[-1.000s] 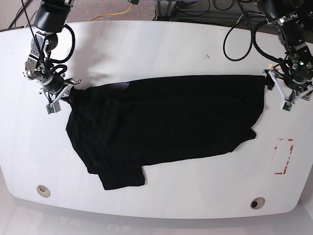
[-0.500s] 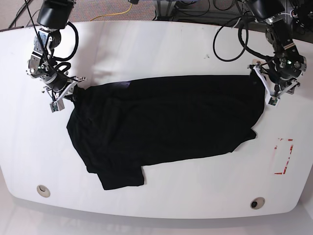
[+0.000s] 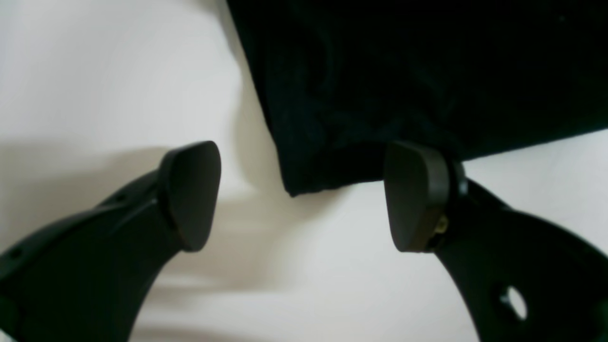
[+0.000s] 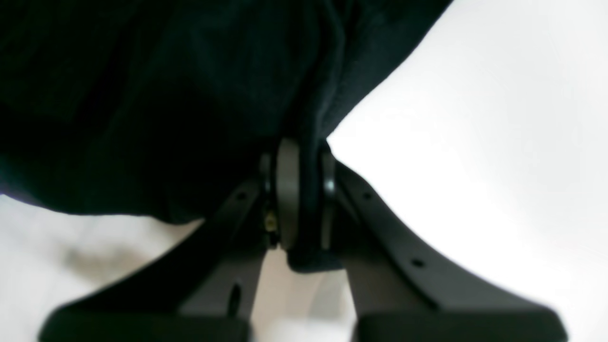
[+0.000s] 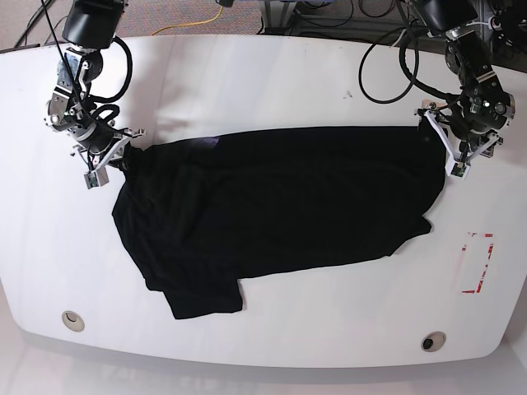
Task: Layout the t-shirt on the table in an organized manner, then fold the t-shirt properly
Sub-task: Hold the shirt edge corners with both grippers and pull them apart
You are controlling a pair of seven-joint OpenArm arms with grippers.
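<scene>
The black t-shirt [image 5: 280, 206] lies spread and wrinkled across the white table [image 5: 263, 74], with one sleeve folded toward the front left. My right gripper [image 5: 123, 156] is at the shirt's upper left corner. In the right wrist view this gripper [image 4: 308, 190] is shut on a fold of the t-shirt [image 4: 142, 95]. My left gripper [image 5: 439, 140] hovers at the shirt's upper right corner. In the left wrist view it [image 3: 301, 199] is open, and a corner of the t-shirt [image 3: 403, 71] lies between its pads [image 3: 190, 194] without being pinched.
A red rectangular outline [image 5: 478, 263] is marked on the table at the right. Two small round holes [image 5: 72, 320] [image 5: 433, 341] sit near the front edge. Cables hang behind the table's far edge.
My left gripper has moved leftward to the shirt's upper right corner, still open. My right gripper has barely shifted and keeps its hold on the cloth.
</scene>
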